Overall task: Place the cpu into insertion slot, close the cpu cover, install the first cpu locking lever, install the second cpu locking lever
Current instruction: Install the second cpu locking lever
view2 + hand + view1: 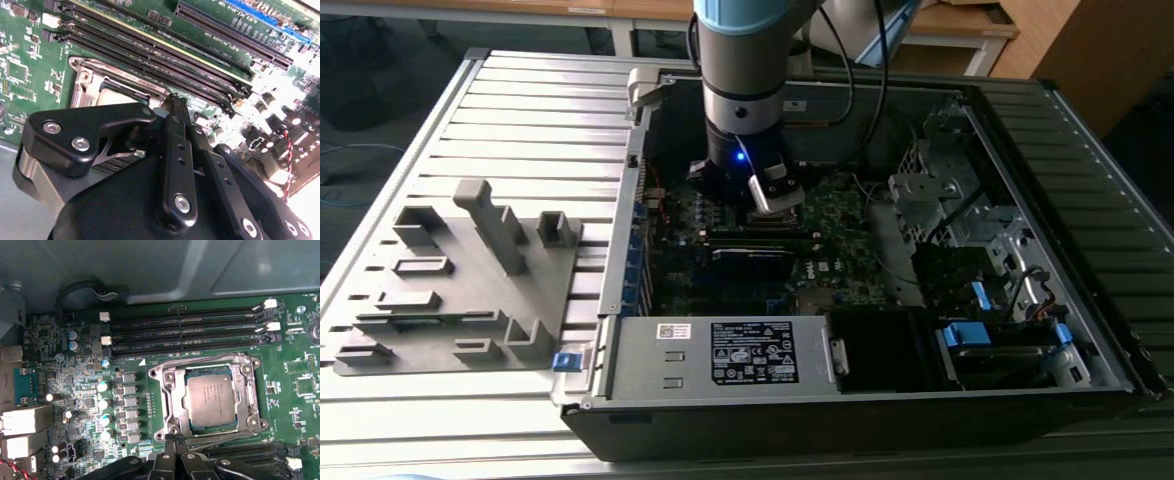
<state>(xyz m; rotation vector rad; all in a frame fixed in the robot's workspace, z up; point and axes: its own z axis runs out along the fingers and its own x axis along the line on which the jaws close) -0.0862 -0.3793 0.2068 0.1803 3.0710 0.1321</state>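
While your gripper [174,441], fingers together, hovers lower centre of frame, the cpu [210,400] sits under the closed cpu cover [167,395].

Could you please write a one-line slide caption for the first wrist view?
The cpu sits in its socket under the cpu cover, beside empty memory slots, with the gripper at the socket's edge.

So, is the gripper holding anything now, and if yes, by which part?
Nothing is held. The gripper has its fingers together at the edge of the cpu cover; the cpu sits in its socket.
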